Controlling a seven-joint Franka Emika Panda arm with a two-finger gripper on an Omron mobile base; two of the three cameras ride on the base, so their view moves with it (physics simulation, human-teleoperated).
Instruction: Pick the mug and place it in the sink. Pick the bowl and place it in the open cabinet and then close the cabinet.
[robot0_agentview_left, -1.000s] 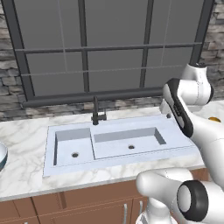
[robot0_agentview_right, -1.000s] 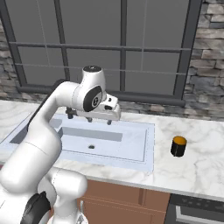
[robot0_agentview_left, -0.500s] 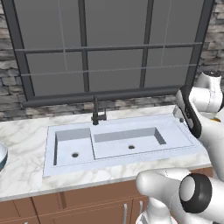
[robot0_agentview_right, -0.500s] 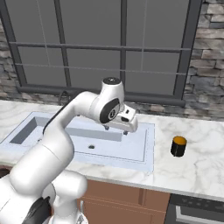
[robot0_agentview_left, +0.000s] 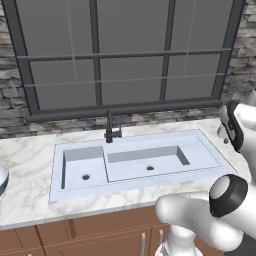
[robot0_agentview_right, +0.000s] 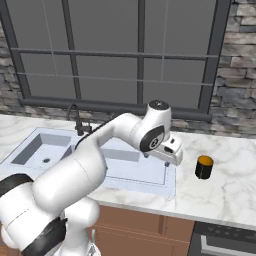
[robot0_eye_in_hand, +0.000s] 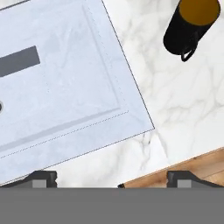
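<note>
My claw (robot0_eye_in_hand: 111, 179) hangs released over the pale blue-white sink's (robot0_eye_in_hand: 65, 83) rim, the small black orange-topped mug (robot0_eye_in_hand: 191, 25) standing apart on the marble worktop (robot0_eye_in_hand: 183, 105).

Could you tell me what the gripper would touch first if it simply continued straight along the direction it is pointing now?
Most likely the sink's right rim: the gripper points down there, with nothing between. The mug stands off to one side, out of that line. Exact depth is unclear.
</note>
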